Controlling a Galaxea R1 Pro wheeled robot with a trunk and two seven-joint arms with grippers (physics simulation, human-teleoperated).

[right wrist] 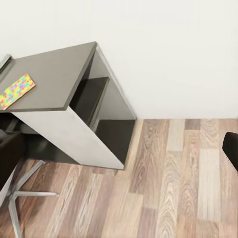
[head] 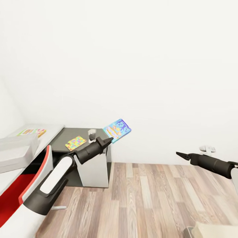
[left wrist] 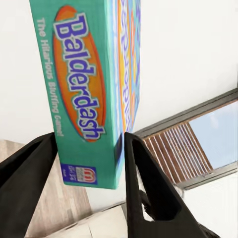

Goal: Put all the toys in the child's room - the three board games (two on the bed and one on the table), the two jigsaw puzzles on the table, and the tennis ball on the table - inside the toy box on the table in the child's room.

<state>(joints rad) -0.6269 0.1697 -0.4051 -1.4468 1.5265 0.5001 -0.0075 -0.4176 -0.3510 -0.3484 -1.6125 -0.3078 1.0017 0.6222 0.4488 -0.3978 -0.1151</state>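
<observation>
Game: board game [left wrist: 94, 84], the teal "Balderdash" box, pinched between my left fingers [left wrist: 29, 168] at its lower end, the rest standing out beyond my fingertips, in the air past the near corner of the dark surface [head: 66, 135].
Left grip: my left gripper [head: 107, 141] is closed on the box, one finger on each broad face, the gap no wider than the box is thick.
Handling: I judge it a light, stiff cardboard box with smooth printed faces, so it may pivot or slip in a grip this close to one end. Taking it nearer the middle of a long edge would steady it; squeezing harder risks denting the lid.
Right grip: my right gripper [head: 181, 154] hangs over the wood floor [head: 148, 198], well off to the side, holding nothing that I can see. I cannot tell how far apart its fingers are.
Puzzle: one jigsaw puzzle [head: 75, 142] lies flat on the dark surface, just behind and beside my left fingers.
Toy box: the grey toy box [head: 16, 152] sits on the light surface further along, beyond my left forearm. More bright flat toys [head: 32, 132] lie past it.
Judgement: I reckon this box is on its way to the toy box, not yet over it.
</observation>
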